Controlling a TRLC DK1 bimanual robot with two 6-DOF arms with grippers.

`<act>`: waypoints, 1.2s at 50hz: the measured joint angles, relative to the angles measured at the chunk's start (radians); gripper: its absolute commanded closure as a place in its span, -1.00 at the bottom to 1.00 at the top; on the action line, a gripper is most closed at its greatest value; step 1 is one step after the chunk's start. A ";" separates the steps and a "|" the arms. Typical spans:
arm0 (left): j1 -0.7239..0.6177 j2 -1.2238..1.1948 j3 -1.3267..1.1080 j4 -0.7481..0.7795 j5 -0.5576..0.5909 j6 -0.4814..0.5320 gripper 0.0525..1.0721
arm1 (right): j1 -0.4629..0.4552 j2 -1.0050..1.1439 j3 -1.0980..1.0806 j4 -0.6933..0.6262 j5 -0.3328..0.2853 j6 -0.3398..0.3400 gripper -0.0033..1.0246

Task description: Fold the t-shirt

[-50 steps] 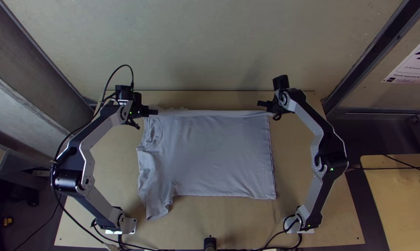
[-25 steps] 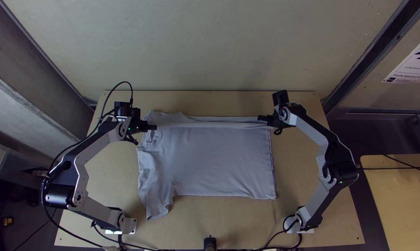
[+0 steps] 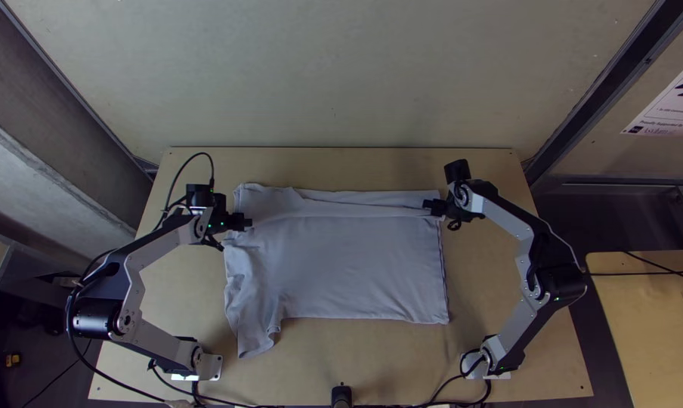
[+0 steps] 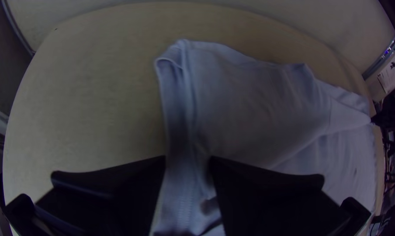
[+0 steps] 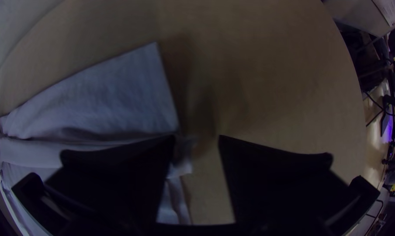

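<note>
The light grey t-shirt (image 3: 341,264) lies sideways on the table, a sleeve at lower left, with a narrow band along its far side folded over. At its upper left edge is my left gripper (image 3: 245,224); at the band's right end is my right gripper (image 3: 432,207). In the left wrist view, my left gripper (image 4: 188,162) stands open, cloth (image 4: 250,109) visible between and beyond its fingers. The right wrist view has my right gripper (image 5: 196,139) open too, with a small flap of shirt (image 5: 183,161) by one finger and bare table in the gap.
Wooden table (image 3: 538,340) surrounds the shirt, with bare strips at the far side and near side. A pale wall (image 3: 341,75) rises behind the table. A second table (image 3: 651,325) stands at the right, and cables run beside the left arm.
Both grippers have come down the picture toward the near edge, and the cloth's folded edge has shifted the same way, leaving a visible strip of shirt beyond it.
</note>
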 measured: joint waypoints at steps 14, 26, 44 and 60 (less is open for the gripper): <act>0.034 -0.094 0.047 -0.192 0.008 -0.003 -0.92 | -0.023 -0.202 -0.076 -0.022 0.000 0.000 -0.93; 0.022 -0.290 0.086 -0.382 0.035 0.038 -0.91 | -0.023 -0.414 -0.118 -0.087 0.000 0.000 -0.92; -0.003 -0.577 0.002 -0.713 0.038 0.105 -0.91 | -0.012 -0.636 -0.127 -0.314 -0.001 -0.002 -0.92; -0.025 -0.708 -0.174 -0.877 0.038 0.077 -0.89 | 0.050 -0.785 -0.184 -0.441 -0.032 -0.016 -0.85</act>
